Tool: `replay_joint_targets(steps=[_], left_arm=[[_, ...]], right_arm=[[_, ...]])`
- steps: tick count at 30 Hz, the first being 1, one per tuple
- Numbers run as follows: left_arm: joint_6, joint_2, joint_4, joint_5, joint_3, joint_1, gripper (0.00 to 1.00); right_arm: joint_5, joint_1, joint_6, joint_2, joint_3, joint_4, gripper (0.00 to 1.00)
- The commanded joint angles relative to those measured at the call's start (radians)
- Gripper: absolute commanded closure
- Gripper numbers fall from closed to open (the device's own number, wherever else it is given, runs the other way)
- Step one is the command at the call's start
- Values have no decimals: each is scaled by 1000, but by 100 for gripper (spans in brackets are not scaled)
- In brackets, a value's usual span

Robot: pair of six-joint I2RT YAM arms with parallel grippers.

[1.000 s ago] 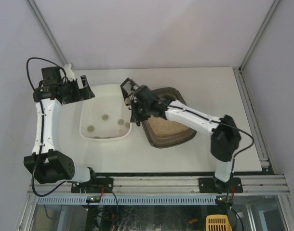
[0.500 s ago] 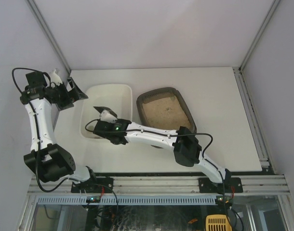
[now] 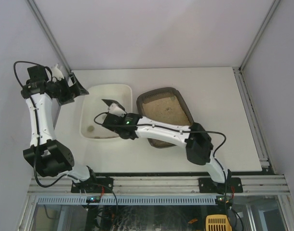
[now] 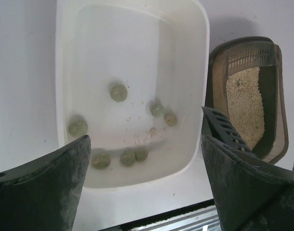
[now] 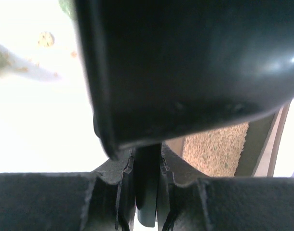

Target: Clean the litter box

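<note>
Top external view has the litter box [image 3: 161, 90] sitting flat on the counter [image 3: 214, 86], just right of a white tray [image 3: 107, 86], with sandy litter inside. The right hand [image 3: 117, 111] reaches across over the tray, its fingers clamped on the handle of a dark scoop [image 3: 110, 102]. The left hand [image 3: 70, 89] hangs raised by the tray's far left corner, fingers spread wide and holding nothing. Several greenish balls [image 4: 119, 92] lie on the tray's floor among scattered grains.
</note>
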Motion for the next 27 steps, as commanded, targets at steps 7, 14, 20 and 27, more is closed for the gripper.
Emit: replay_joint_targets(steps=[7, 14, 20, 27], left_arm=[[85, 107, 30, -13, 210, -230, 0], [107, 296, 19, -137, 411, -446, 0], [-58, 532, 183, -155, 578, -590, 0], [-115, 817, 297, -107, 800, -749, 0]], right_arm=[[-340, -135, 234, -494, -374, 125, 100], [-549, -240, 381, -692, -674, 253, 100], [-653, -307, 510, -796, -857, 331, 100], [-734, -365, 650, -923, -1038, 418, 100]])
